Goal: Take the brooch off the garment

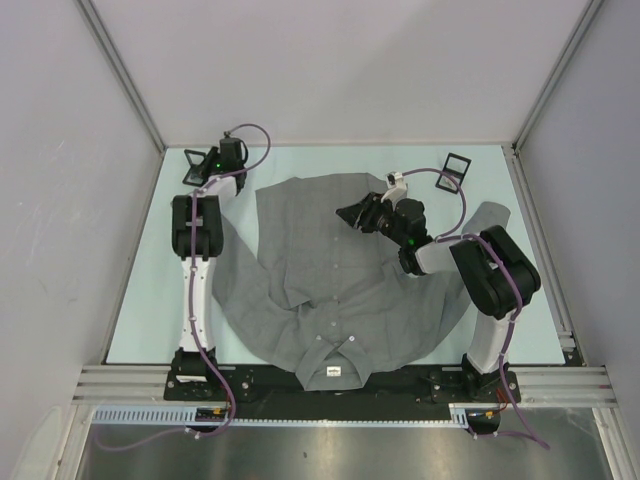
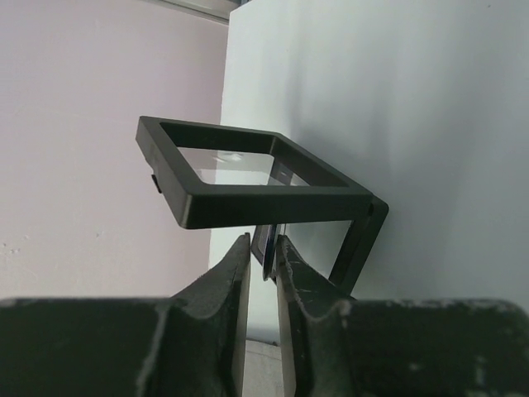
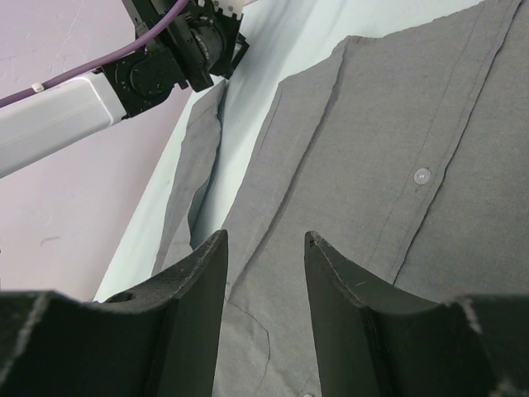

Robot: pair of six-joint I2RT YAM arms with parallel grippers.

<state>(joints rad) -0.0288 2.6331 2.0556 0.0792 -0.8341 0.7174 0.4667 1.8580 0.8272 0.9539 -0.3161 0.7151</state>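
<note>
Two arms reach over a pale table (image 1: 300, 160) where the grey shirt (image 1: 330, 290) lies spread flat with its front up. Its collar (image 1: 335, 358) sits at the near edge between the arm bases, the white neck label (image 1: 335, 373) showing, and the hem points toward the far side. One sleeve runs out under the left arm (image 1: 196, 270); the other sleeve (image 1: 495, 215) spreads to the right beneath the right arm (image 1: 495, 275).

The right gripper (image 1: 350, 213) (image 3: 264, 240) hangs over the far right part of the shirt front with its jaws partly open. From its wrist view only grey cloth shows in the gap, and a small white button (image 3: 422, 175) on the placket lies off to one side of the fingers. The fingertips do not touch the fabric.

The left gripper (image 1: 205, 170) (image 2: 263, 244) is well away from the shirt, out at the far left corner of the table. It is right up against a black square frame (image 1: 195, 165) (image 2: 248, 203) that has a clear film stretched across it. Its jaws stand nearly together, pinching a small thin piece (image 2: 266, 248) just under the frame's front bar. That piece is too small and too edge-on for me to tell whether it is the brooch.

A second black frame (image 1: 457, 166) rests at the far right of the table, apart from the shirt and from both grippers.
</note>
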